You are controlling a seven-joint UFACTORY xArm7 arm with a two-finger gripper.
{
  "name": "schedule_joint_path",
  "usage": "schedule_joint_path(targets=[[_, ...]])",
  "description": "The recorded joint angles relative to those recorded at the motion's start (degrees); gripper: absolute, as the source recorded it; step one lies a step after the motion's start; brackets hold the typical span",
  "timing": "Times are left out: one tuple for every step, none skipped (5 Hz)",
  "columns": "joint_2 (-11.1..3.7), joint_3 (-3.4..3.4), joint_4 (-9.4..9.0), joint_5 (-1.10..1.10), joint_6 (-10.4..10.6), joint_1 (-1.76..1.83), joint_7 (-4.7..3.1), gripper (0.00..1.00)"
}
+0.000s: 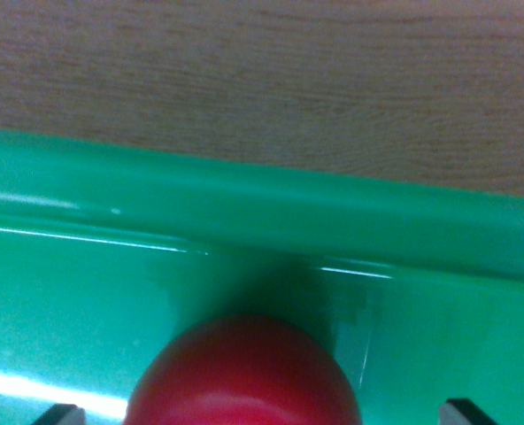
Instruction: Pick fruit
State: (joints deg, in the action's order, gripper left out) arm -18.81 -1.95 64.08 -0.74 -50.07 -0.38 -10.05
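Nearest me, my fingers (260,414) show only as two dark tips at the bottom corners of the wrist view, spread wide on either side of the red fruit (246,376), which sits between them without visibly touching either, so I hold nothing yet. I judge the risk is that the round, glossy fruit squirts out or rolls on the slick green tray (58,292) if I close off-centre. Beyond the fingers rises the tray's rim, then the wood-grain desk (262,71); the room is out of view.

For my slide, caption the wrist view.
Red fruit between gripper fingertips, inside a green tray on a wooden table.
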Motion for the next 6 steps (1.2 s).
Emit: schedule_joint_path(targets=[[0.0, 0.0, 0.0, 0.0, 0.0, 0.0, 0.0, 0.0], [-0.77, 0.03, -1.29, -0.01, 1.6, -0.03, -0.23, 0.0], [-0.77, 0.03, -1.29, -0.01, 1.6, -0.03, -0.23, 0.0], [-1.44, 0.05, -2.42, -0.03, 3.1, -0.05, -0.44, 0.0], [-1.44, 0.05, -2.42, -0.03, 3.1, -0.05, -0.44, 0.0], [-1.95, 0.07, -3.28, -0.04, 4.2, -0.07, -0.6, 0.0]])
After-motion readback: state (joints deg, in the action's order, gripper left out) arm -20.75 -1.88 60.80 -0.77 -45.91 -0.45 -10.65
